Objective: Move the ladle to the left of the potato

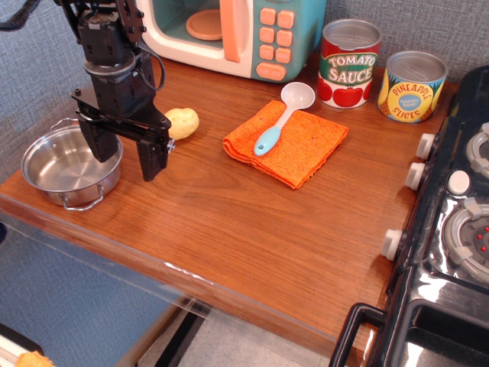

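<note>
- Nearest the camera sat the stove (451, 252), its knobs lining the right edge of the tabletop (252, 229).
- At the left edge stood a steel pot (69, 164), empty, with the gripper (122, 153) hanging just beside it, jaws spread wide and holding nothing.
- Behind the gripper lay the potato (182, 123), partly hidden by the arm, close to one fingertip.
- On an orange cloth (286, 143) near the middle rested the ladle (284, 115), white bowl toward the back, blue handle pointing forward and left. It lay to the right of the potato, well apart from it, so the move looked not yet begun.
- Behind stood a toy microwave (237, 34), a tomato can (349, 65) and a pineapple can (412, 86).
- Risks, as I judged them:
  - Swinging right toward the ladle, the open jaws could clip the potato and roll it, shifting the very reference the task depends on.
  - With the handle thin and lying flat on soft cloth, the jaws might pinch cloth along with it and drag the cloth.
  - A grip on the rounded bowl would likely slip; the handle seemed the safer place.
  - Free tabletop left of the potato was narrow, bounded by the pot, so a careless drop could land the ladle in the pot or against the potato.
</note>
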